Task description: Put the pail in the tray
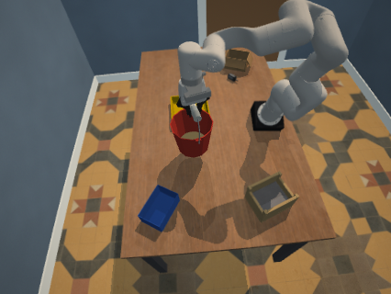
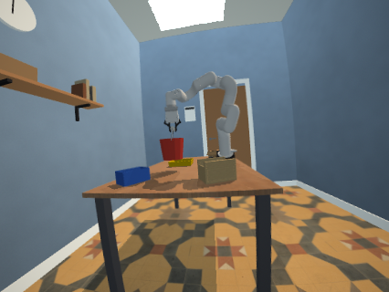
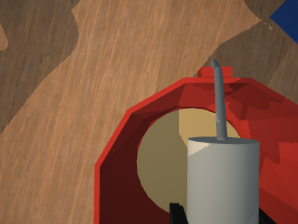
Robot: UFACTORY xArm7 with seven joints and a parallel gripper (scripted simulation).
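Clamped on the grey handle grip (image 3: 223, 180), my claw (image 1: 196, 111) carries the red pail (image 1: 192, 133) hanging upright directly beneath it, clear above the worktop (image 1: 229, 184). From the exterior view, the pail hangs well above the yellow drip tray (image 2: 181, 161), whose far edge shows behind it from the top.

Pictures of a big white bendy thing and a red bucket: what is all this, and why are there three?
The white thing is a robot arm bolted to a wooden table. Its hand is a gripper with two fingers. One camera looks down from above, one looks across the room, and one rides on the wrist, staring into the pail. The gripper is shut on the handle of the red pail, holding it in the air above a yellow tray. Also on the table: a blue bin, an open box, and a small cardboard box at the far end.
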